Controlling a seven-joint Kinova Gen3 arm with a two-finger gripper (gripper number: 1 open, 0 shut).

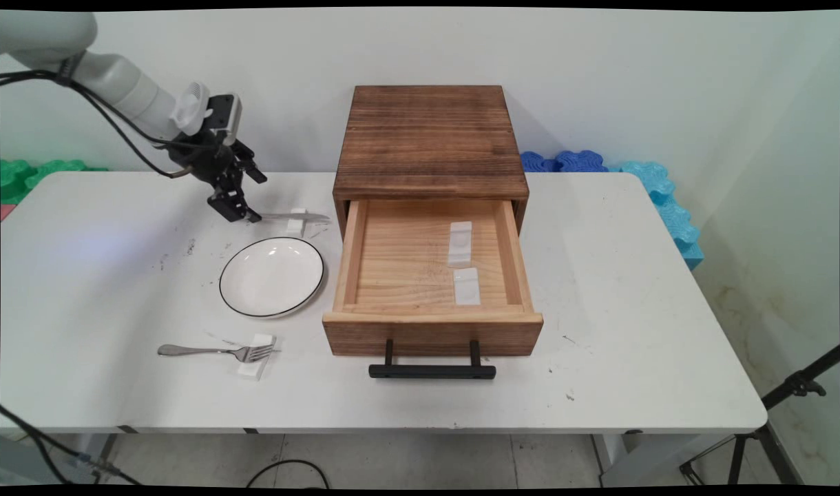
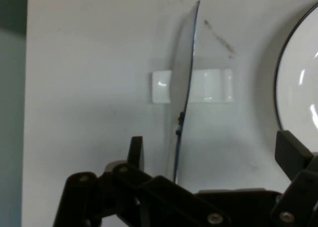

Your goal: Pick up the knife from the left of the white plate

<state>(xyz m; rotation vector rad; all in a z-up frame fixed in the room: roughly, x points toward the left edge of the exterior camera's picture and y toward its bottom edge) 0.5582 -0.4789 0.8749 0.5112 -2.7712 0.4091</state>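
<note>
Now gripper (image 2: 208,155) wide open astride knife (image 2: 185,73) handle, nr plate (image 1: 271,276)

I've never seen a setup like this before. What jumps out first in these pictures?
A wooden box mid-table, its drawer pulled wide open with two white rests inside. Left of it, the black gripper hangs open over a knife lying on its rest, beyond a white plate and a fork.

White arm, black hand (image 1: 244,207), cables
</note>
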